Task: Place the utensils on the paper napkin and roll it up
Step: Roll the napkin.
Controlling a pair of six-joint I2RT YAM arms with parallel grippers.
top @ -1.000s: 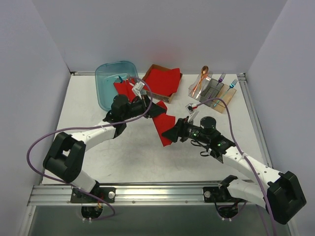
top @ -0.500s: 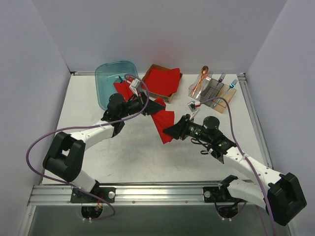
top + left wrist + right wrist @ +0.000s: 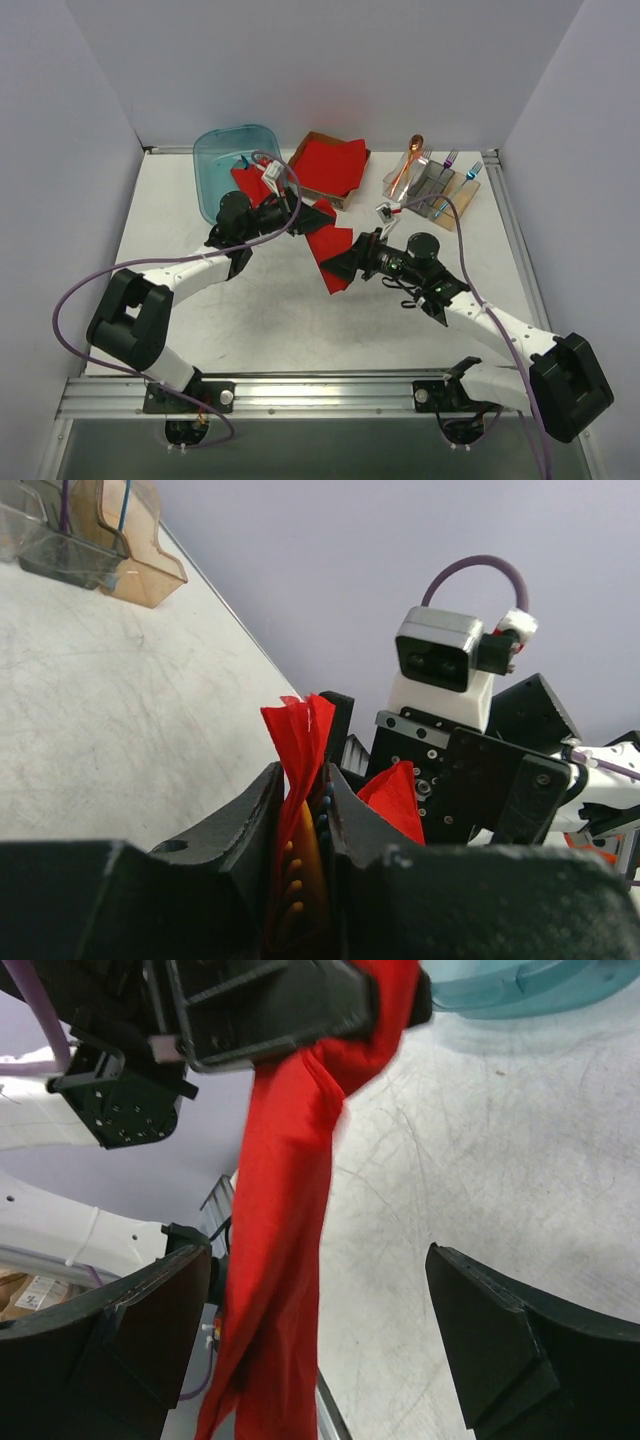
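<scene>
While the napkin (image 3: 335, 247) is kept pinched above the tabletop's middle by the nearly closed left gripper (image 3: 321, 213), the right gripper (image 3: 320, 1325) has been reopened wide about its hanging end, nothing held. Spreading is judged unfinished, and the utensils (image 3: 430, 172) are left at the far right corner.

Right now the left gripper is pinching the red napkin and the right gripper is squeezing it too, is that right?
Not quite. The left gripper does pinch the red napkin, but the right gripper is open, not squeezing: the right wrist view shows its jaws wide apart with the napkin hanging between them.
</scene>
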